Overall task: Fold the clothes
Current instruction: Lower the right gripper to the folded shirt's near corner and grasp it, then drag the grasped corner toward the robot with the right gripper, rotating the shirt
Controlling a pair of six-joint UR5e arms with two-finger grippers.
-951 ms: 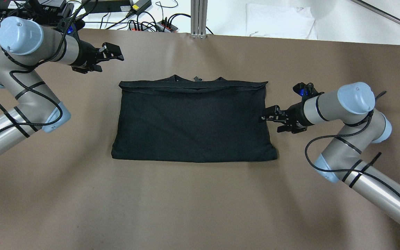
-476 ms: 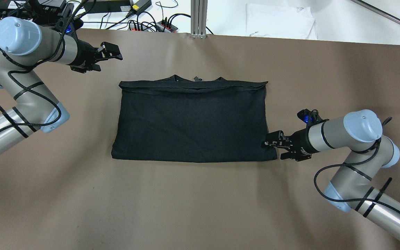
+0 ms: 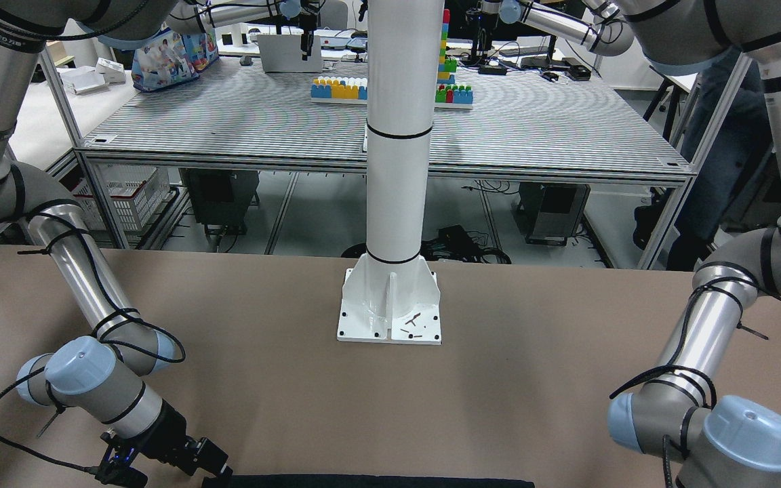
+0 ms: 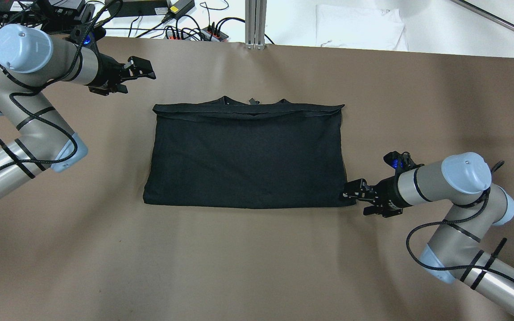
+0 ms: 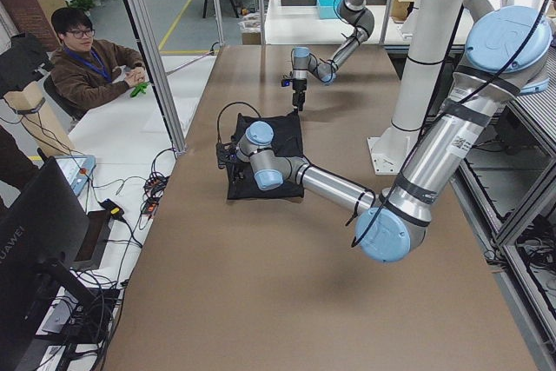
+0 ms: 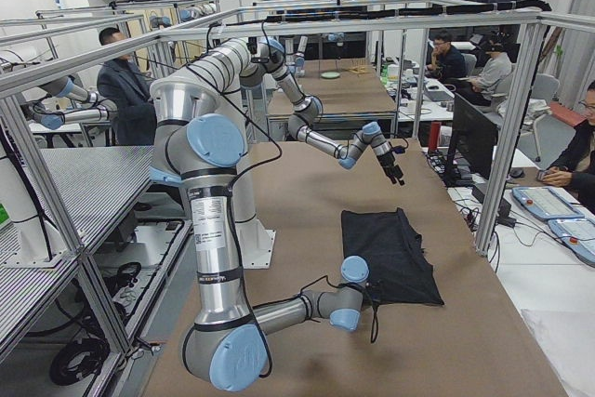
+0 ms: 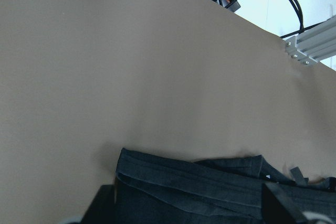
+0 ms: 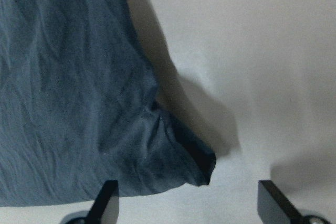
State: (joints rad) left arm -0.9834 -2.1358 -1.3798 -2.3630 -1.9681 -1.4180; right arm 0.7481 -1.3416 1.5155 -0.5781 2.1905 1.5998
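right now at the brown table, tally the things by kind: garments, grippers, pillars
black garment: 1
grippers: 2, the left gripper and the right gripper
white pillar: 1
total: 4

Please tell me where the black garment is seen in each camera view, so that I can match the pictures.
Overhead exterior: garment at the table's centre.
Exterior front-facing: garment only a thin strip at the bottom edge.
Exterior left: garment mid-picture.
Exterior right: garment right of centre, lower half.
Left wrist: garment along the bottom.
Right wrist: garment fills the left half.
Shared landmark: right gripper beside one garment corner.
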